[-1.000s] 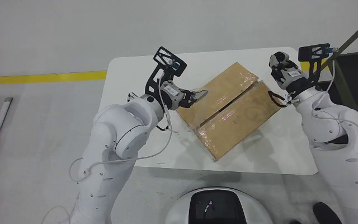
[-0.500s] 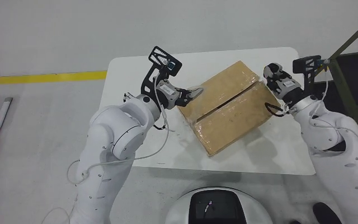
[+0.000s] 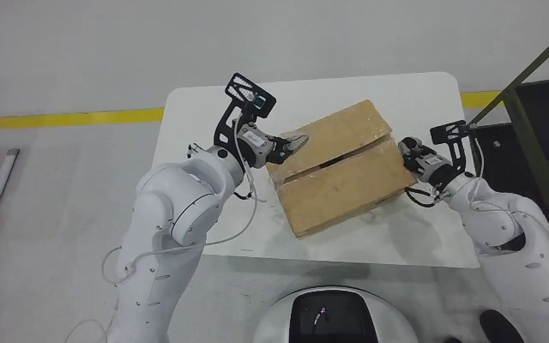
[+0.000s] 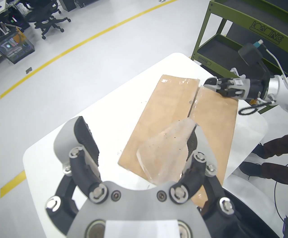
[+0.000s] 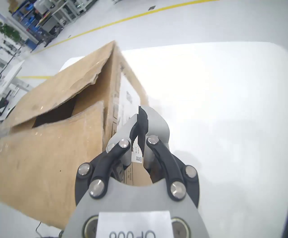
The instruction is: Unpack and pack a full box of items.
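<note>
- A white rounded table (image 3: 214, 103) stands on a pale grey floor (image 3: 86, 51) crossed by a yellow line (image 3: 77, 117), with a green metal cart (image 4: 243, 15) beside it.
- The brown cardboard box (image 3: 343, 171) lies slantwise mid-table, its flaps parted.
- The left gripper (image 4: 137, 126) hangs over one end of the box, jaws wide. A crumpled clear tape strip (image 4: 166, 153) clings to one finger.
- The right gripper (image 5: 140, 117) is beside the opposite end wall, jaws pressed together.
- The gap between the flaps is dark, so the contents cannot be made out.

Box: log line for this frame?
box on table, flaps ajar | left gripper open at box end, clear tape stuck on one finger | right gripper shut beside opposite end
</note>
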